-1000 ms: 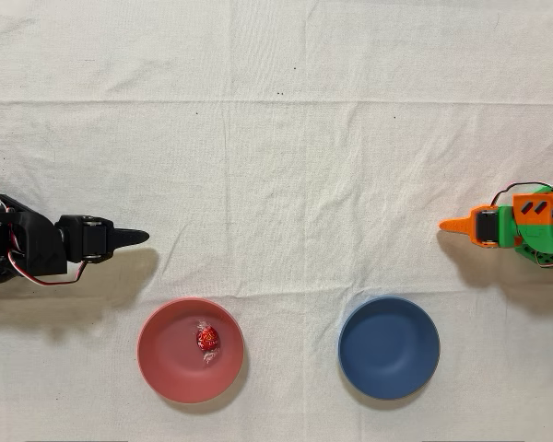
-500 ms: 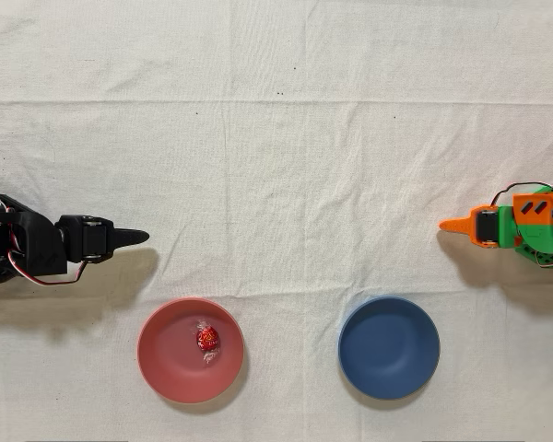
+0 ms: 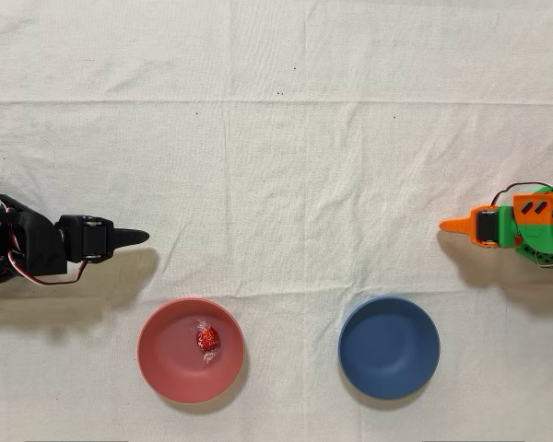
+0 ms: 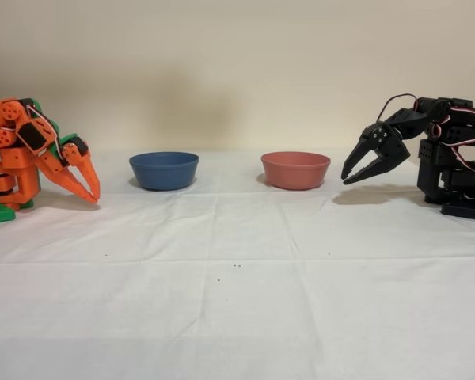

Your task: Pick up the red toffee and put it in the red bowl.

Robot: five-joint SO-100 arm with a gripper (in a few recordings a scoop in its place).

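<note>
Overhead view: nothing has moved; the red toffee [image 3: 207,339] lies in the red bowl [image 3: 166,354], so the task looks done. The hand [image 4: 350,176], shut and empty, sits at the bowl's ten o'clock.

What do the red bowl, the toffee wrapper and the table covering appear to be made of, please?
The red bowl looks like matte plastic or glazed ceramic: even salmon colour, no glare. The red toffee seems wrapped in shiny foil with clear twisted ends, glinting. The table covering looks like off-white woven cloth, creased in fold lines.
</note>
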